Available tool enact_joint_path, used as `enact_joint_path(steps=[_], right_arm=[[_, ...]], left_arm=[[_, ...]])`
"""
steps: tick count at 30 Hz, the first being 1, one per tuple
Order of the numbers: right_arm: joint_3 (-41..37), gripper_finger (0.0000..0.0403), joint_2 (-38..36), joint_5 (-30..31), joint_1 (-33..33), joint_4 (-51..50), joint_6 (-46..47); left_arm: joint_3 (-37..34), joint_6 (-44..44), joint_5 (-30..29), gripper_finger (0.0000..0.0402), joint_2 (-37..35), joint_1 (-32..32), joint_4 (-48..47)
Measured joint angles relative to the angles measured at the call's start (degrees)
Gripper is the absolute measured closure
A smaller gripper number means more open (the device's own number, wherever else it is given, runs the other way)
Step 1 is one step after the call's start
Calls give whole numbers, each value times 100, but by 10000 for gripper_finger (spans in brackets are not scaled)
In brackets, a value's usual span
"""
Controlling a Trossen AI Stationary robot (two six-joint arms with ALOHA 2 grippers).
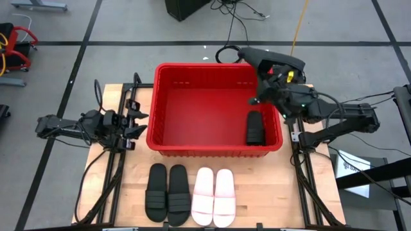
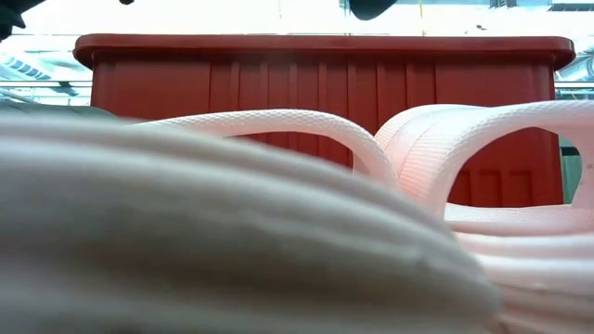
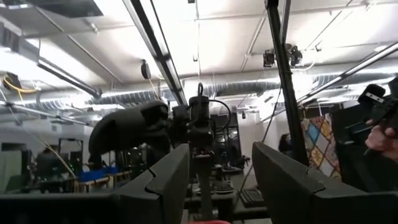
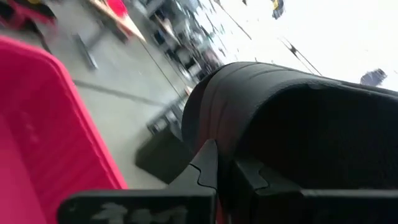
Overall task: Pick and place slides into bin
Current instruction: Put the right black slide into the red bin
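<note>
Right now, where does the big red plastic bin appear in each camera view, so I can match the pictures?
High view: the large red plastic bin sits at table centre, far side.
Low view: its ribbed wall fills the background behind the pale pink slides.
Left wrist view: only a red sliver at the bottom edge, probably its rim.
Right wrist view: its red wall is beside the black slide.
Shared landmark: the bin's rolled rim.

Red bin [image 1: 168, 122], ribbed lower walls, one black slide [image 1: 255, 128] inside. In front of the bin: black pair [image 1: 167, 192] with ribbed straps, pale pink-white pair [image 1: 214, 196] with fine textured straps. Light wood table [image 1: 270, 186]. Dark arms; right gripper [image 1: 268, 76] holds a black slide [image 1: 273, 61].
</note>
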Motion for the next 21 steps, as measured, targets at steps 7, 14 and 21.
enact_joint_path(steps=[7, 14, 21], right_arm=[[830, 401, 614, 742, -343, -653, 13], [1751, 401, 1094, 479, -760, -2044, 944], [2648, 401, 1319, -2810, -1833, -4460, 3348]], left_arm=[[296, 56, 2, 217, 0, 161, -559], [398, 33, 2, 217, 0, 341, -1043], [398, 46, 2, 217, 0, 433, -1061]])
